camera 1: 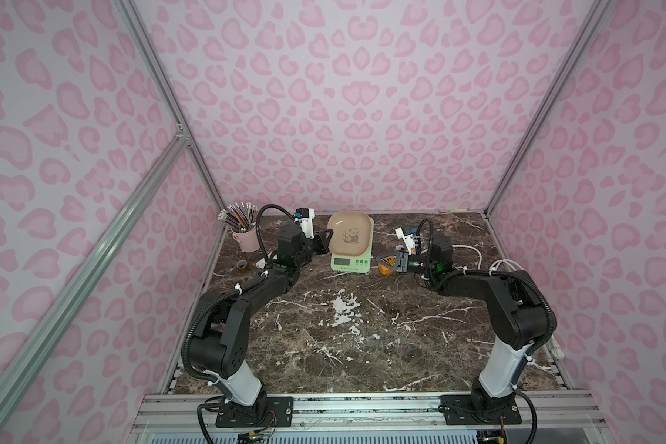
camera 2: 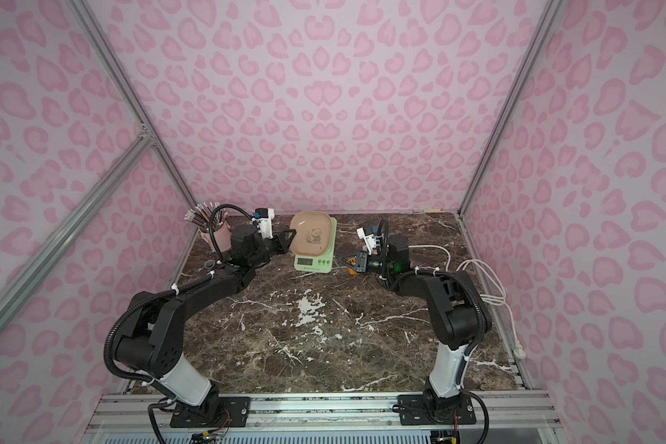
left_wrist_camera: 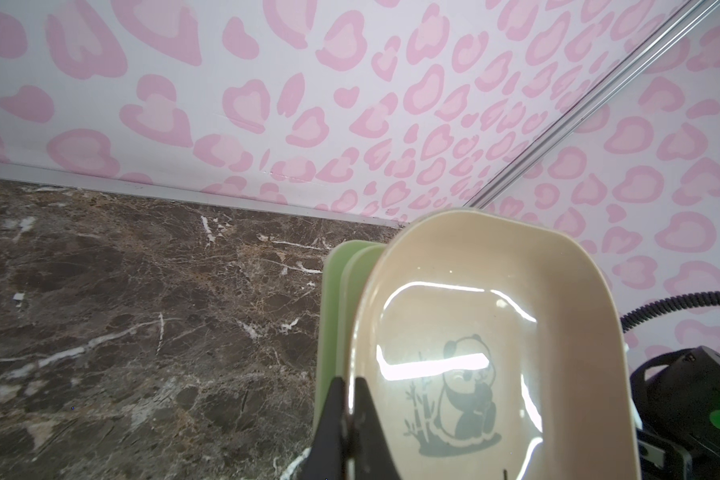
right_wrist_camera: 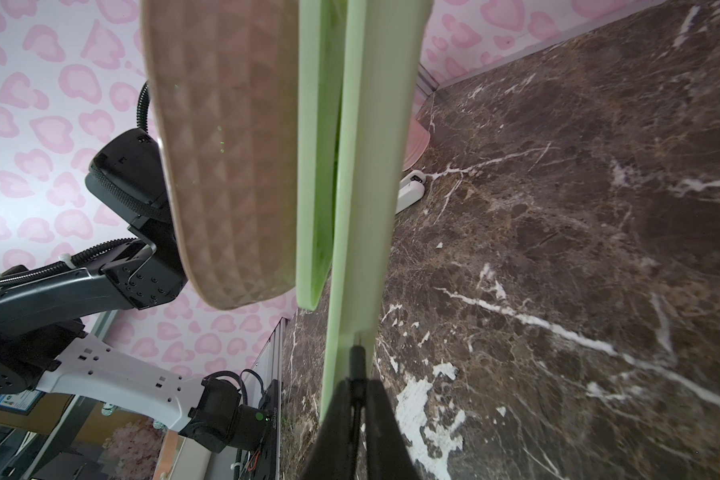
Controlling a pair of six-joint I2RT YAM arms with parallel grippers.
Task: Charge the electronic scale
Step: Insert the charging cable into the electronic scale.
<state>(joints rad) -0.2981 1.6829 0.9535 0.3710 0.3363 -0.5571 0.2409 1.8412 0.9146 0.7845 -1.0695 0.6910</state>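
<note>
Left gripper [left_wrist_camera: 352, 415] clamps the beige tray's [left_wrist_camera: 454, 257] rim at the scale's [camera 1: 350, 264] 9 o'clock. Right gripper [right_wrist_camera: 357, 399], at its 4 o'clock, pinches a dark plug [right_wrist_camera: 357, 359], tip against the scale's green side. The scale is held up over the table's [camera 1: 343, 346] 12 o'clock.

A dark brown marble tabletop [camera 1: 362, 346] with white veins lies below everything. The electronic scale [camera 1: 350, 264] is held in the air at 12 o'clock. At 10 to 11 o'clock, in the far corner, is a pink pencil cup [camera 1: 247, 240], with a small grey cap [camera 1: 242, 264] just beside it. A small white charger [right_wrist_camera: 411, 192] lies near them. An orange power strip [camera 1: 382, 270], mostly hidden, sits at 1 o'clock. A white cable [camera 1: 468, 248] trails at 2 o'clock.
</note>
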